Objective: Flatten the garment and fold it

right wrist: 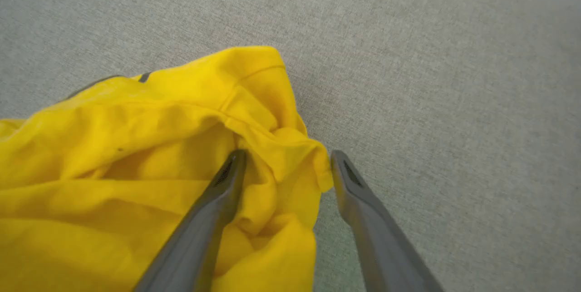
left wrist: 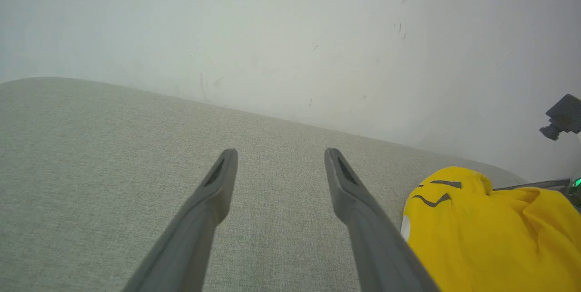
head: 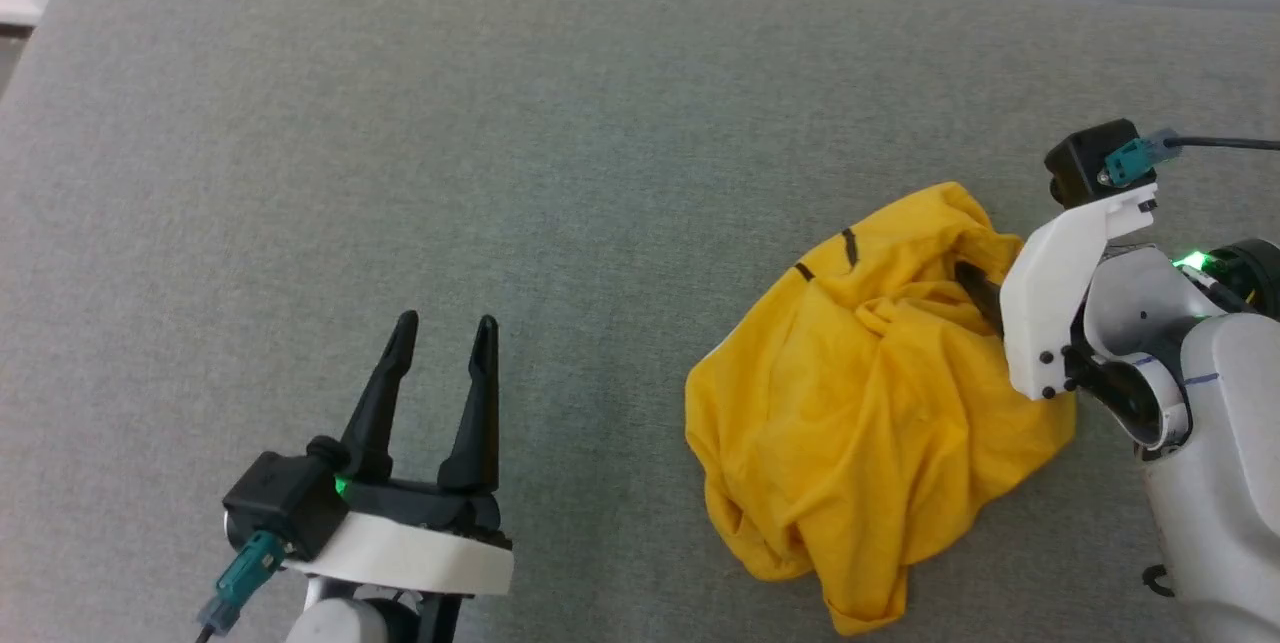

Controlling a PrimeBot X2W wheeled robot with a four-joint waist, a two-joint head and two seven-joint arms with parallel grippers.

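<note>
Garment (head: 860,403): crumpled heap, four o'clock. Right pincer (right wrist: 288,155) wide, straddling a hem fold, apparently to grasp it; left pincer (head: 446,323) wide, idle, eight o'clock.

free: grey fabric surface (head: 560,153) bare over upper and left head frame, around left gripper (head: 446,320) | obstacle: crumpled garment (head: 860,403) heaped lower right | right gripper (right wrist: 287,158) spread astride garment's edge fold | limit: wall (left wrist: 290,33) behind far edge
</note>
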